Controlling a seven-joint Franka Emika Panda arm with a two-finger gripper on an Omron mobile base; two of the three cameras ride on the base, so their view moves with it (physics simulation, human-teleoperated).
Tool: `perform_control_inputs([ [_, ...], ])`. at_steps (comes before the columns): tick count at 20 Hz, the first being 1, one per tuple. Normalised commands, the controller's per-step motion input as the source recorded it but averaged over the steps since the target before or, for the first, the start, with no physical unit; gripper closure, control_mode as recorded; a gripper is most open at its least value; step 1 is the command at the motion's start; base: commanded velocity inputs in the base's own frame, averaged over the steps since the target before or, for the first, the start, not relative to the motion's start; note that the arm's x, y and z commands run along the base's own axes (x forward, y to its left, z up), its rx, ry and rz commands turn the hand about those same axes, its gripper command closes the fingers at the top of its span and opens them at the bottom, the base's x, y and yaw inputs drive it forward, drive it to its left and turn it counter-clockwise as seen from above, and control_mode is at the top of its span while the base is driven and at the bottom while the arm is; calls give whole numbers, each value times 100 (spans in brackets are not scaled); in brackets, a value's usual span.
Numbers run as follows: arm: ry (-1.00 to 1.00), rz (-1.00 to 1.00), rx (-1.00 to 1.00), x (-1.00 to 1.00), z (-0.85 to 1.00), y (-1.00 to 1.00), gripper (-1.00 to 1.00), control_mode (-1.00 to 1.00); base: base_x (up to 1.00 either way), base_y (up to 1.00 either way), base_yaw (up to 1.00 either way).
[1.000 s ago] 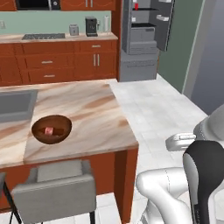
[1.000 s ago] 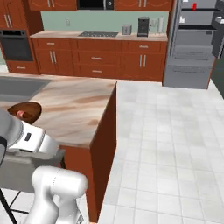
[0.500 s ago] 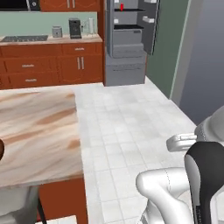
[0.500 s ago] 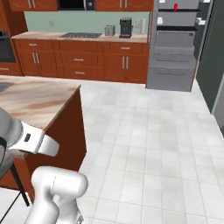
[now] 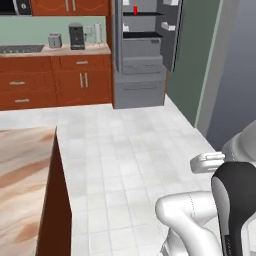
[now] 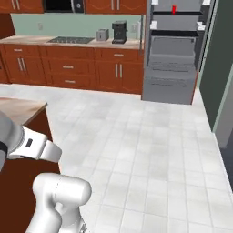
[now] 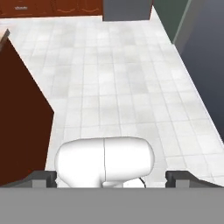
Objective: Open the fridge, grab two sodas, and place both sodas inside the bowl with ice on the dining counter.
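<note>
Two dark fingertips of the tool point(image 7: 112, 177) are sitting far apart at the bottom of the hand view, so the tool is spread and carrying nothing, pointing down at the white floor tiles. Ahead across the floor, the fridge point(image 5: 142, 55) is standing with both doors swung wide. One red soda point(image 5: 135, 10) is standing upright on a high shelf, well apart from the tool and far above it. The dining counter point(image 5: 25, 170) is lying to the robot's left.
</note>
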Motion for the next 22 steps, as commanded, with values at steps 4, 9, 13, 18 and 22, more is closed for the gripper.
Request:
perform_control_inputs([
  [4,0,0,0,0,0,0,-100,100,100,-64,10],
  [9,0,0,0,0,0,0,-100,100,100,-64,10],
  [13,0,0,0,0,0,0,-100,100,100,-61,10],
  [18,0,0,0,0,0,0,-100,100,100,-47,7],
  [22,0,0,0,0,0,0,-100,100,100,-36,3],
])
